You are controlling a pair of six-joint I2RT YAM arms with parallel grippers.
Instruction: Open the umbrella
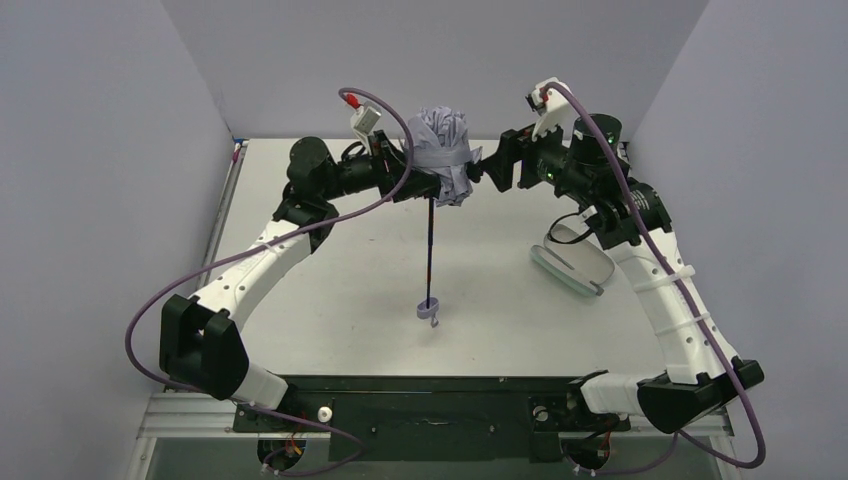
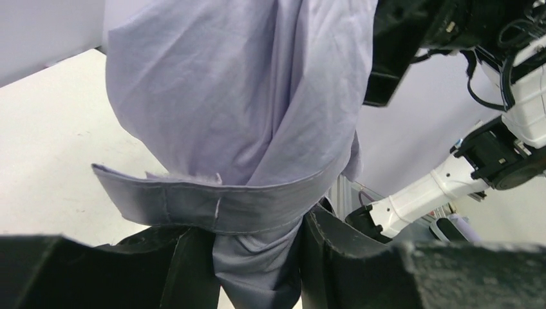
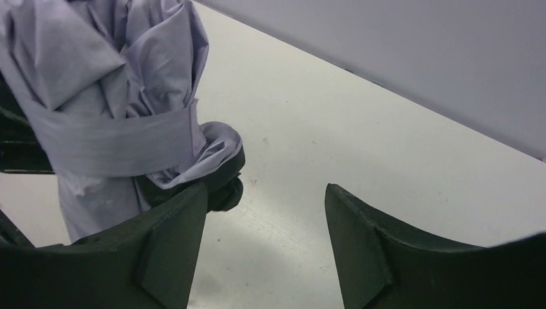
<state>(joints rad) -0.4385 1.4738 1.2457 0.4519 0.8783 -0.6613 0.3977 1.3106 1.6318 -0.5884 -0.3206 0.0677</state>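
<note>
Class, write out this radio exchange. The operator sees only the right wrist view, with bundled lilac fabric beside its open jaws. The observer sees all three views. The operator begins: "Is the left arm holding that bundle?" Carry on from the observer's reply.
Observer: Yes. The left gripper is shut on the umbrella fabric, right next to the strap.
Operator: Where is the shaft?
Observer: The black shaft sticks out of the bundle, extended, with the handle at its near end.
Operator: Is anything else lying about?
Observer: A mint-green case lies beside the right arm.
</note>
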